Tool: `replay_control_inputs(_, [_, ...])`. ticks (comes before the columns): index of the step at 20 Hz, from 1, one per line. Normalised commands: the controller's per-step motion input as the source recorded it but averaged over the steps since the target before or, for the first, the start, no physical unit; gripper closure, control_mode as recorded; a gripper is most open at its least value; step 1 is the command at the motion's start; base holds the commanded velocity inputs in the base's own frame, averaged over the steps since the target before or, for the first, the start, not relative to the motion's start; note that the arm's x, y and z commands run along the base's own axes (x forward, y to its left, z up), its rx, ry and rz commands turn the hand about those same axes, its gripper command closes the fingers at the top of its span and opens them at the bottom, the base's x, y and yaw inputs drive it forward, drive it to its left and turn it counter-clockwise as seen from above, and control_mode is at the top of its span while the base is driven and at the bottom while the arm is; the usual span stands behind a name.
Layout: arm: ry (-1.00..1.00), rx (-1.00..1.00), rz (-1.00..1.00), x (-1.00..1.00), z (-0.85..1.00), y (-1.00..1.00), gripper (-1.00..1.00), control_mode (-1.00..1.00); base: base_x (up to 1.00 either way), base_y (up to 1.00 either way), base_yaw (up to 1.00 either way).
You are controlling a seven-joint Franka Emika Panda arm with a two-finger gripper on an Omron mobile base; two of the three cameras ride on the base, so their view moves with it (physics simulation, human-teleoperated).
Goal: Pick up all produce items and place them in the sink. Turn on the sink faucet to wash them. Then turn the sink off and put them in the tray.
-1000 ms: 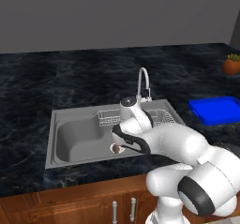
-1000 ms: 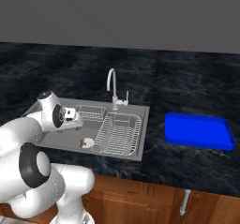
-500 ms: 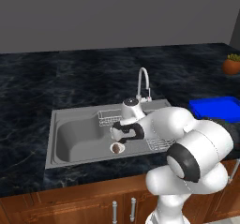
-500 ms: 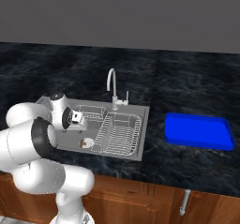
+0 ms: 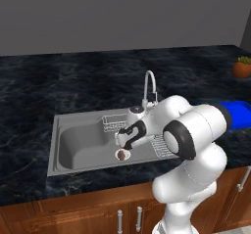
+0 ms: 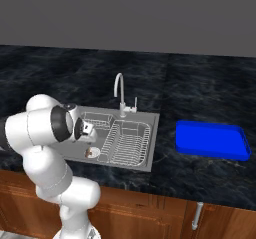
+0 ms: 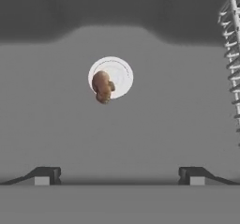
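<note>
Over the sink [image 5: 73,152] drain, a brown produce lump [image 7: 101,87] lies loose, while the gripper [image 7: 117,175] hangs above it, jaws spread wide and empty.

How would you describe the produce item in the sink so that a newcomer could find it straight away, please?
Start at the grey steel sink set in the dark counter, and look at its floor near the wire rack. On the round drain lies the produce item, a small dull-brown lump, the sole brown thing among grey metal.

Matt grey steel sink [image 5: 78,145], glossy black marbled counter [image 5: 59,81], wooden cabinets [image 6: 210,220], blue plastic-looking tray [image 6: 212,140]
</note>
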Motion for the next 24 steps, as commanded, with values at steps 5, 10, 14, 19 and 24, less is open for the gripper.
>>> replay_control_inputs(5, [0.02, 0.01, -0.02, 0.24, -0.37, 0.06, -1.00, -1.00, 0.00, 0.00, 0.00])
replay_control_inputs(10, [0.01, 0.01, -0.01, 0.30, -0.36, 0.08, -1.00, -1.00, 0.00, 0.00, 0.00])
replay_control_inputs(14, [0.00, 0.00, -0.01, 0.29, -0.34, 0.07, -1.00, -1.00, 0.00, 0.00, 0.00])
replay_control_inputs(19, [0.00, 0.00, -0.01, 0.23, -0.33, 0.19, -1.00, -1.00, 0.00, 0.00, 0.00])
replay_control_inputs(24, [0.00, 0.00, -0.02, 0.29, -0.30, 0.17, -1.00, -1.00, 0.00, 0.00, 0.00])
